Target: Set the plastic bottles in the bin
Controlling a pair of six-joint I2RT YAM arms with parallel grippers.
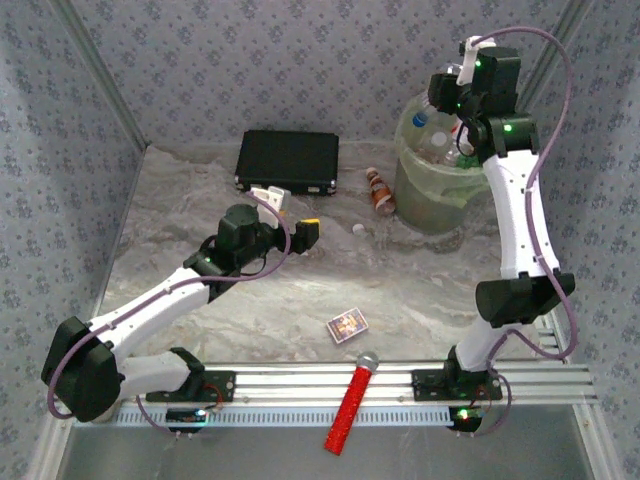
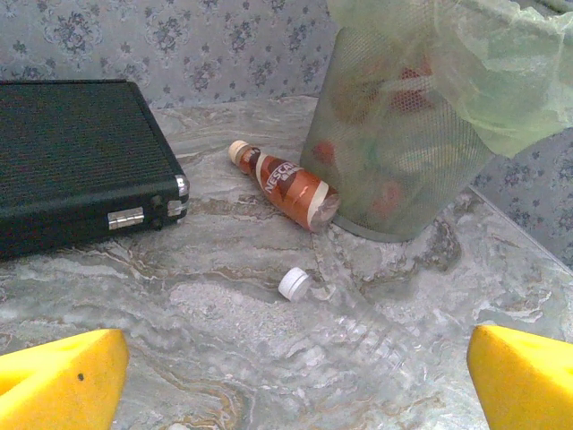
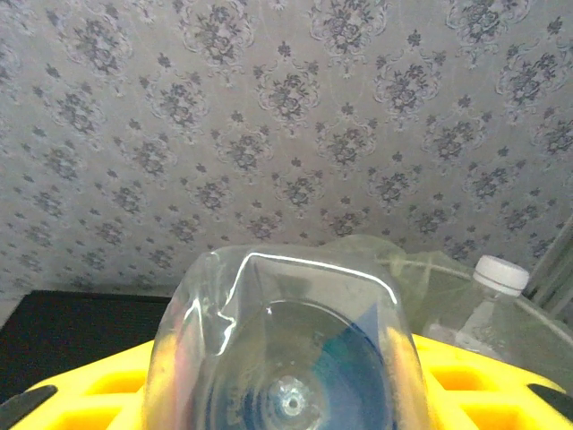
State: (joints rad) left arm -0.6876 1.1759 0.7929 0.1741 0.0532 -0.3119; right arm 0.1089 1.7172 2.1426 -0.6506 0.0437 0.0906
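Observation:
A clear plastic bottle with a white cap lies on the table, its body running to the lower right between my wide-open left gripper and the bin; from above it shows just right of that gripper. An orange-brown bottle lies against the foot of the pale green lined bin. My right gripper hangs over the bin, shut on a clear bottle whose base faces the wrist camera. Several bottles lie inside the bin, one with a white cap.
A flat black case lies at the back left, close to the orange-brown bottle. A small patterned card box sits near the front middle, and a red microphone lies across the front rail. Patterned walls enclose the table.

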